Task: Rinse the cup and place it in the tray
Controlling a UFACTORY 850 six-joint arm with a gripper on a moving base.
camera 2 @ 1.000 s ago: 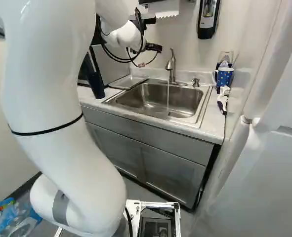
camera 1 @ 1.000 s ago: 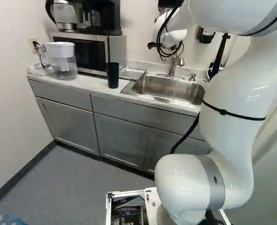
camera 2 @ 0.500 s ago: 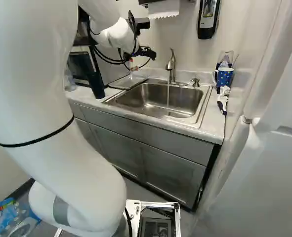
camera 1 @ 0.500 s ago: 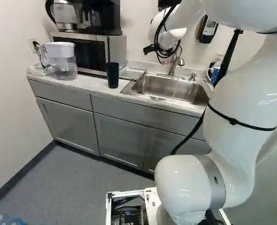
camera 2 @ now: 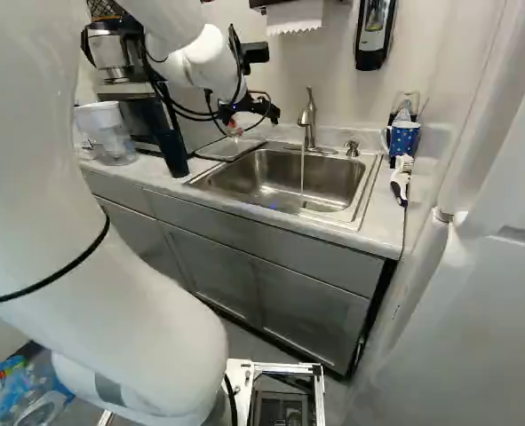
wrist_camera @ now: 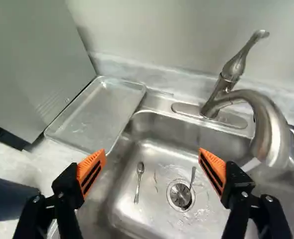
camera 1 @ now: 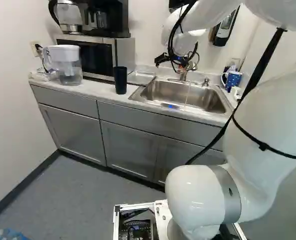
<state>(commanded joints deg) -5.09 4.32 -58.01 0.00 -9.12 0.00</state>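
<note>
My gripper [camera 2: 251,112] hangs in the air over the tray side of the sink. In the wrist view the gripper [wrist_camera: 152,155] is open, with wide-spread orange pads and nothing between them. A dark, tall cup [camera 1: 120,81] stands upright on the counter, left of the sink; part of this cup [wrist_camera: 8,199] shows beside one finger. The shallow metal tray [wrist_camera: 99,117] lies beyond that finger, between microwave and sink, and looks bare. Water runs from the faucet [camera 2: 308,120] into the sink [camera 2: 275,182].
Two spoons [wrist_camera: 139,181] lie in the basin, one at the drain. A blue patterned mug [camera 2: 403,138] and a brush [camera 2: 401,182] are right of the sink. The microwave [camera 1: 90,57] and a water pitcher [camera 1: 66,65] stand at the left.
The gripper has come down and a little leftward in the right base view. My arm's large links have swung right in the left base view. The cup and tray have not moved.
</note>
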